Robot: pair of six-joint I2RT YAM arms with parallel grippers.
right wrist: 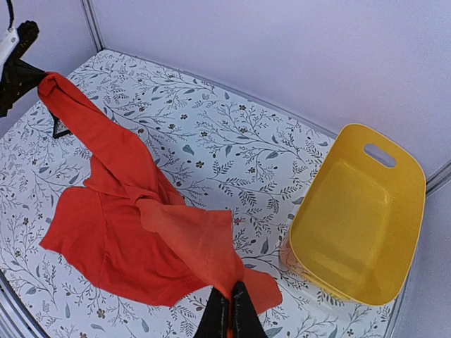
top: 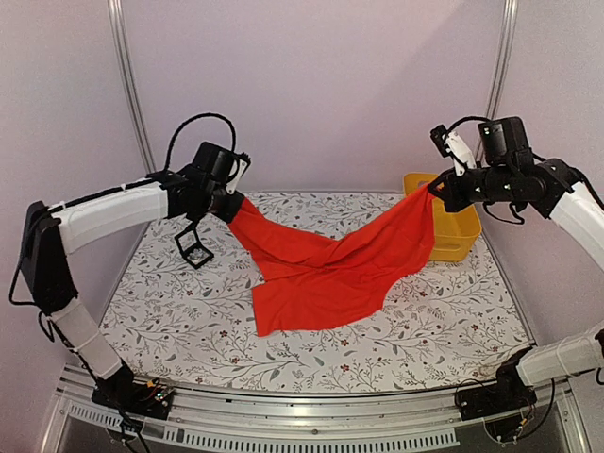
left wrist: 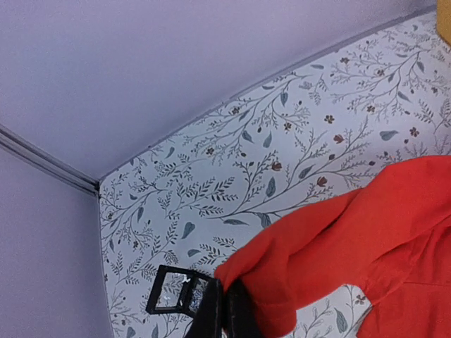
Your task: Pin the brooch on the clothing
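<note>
The red-orange T-shirt [top: 321,274] hangs stretched between both grippers, and its lower part rests on the table. My left gripper [top: 234,200] is shut on one bunched edge [left wrist: 282,282], raised at the back left. My right gripper [top: 437,186] is shut on the opposite edge [right wrist: 232,267], raised at the back right. The small black display box [top: 193,250] stands open on the table under the left gripper. In the left wrist view a silvery glitter, apparently the brooch [left wrist: 195,296], shows inside the box [left wrist: 153,289], partly hidden by my finger.
A yellow plastic basket [top: 458,231] stands at the back right, just behind the right gripper, and looks empty in the right wrist view [right wrist: 359,211]. The floral tablecloth [top: 170,321] covers the table. Walls close off the back and sides.
</note>
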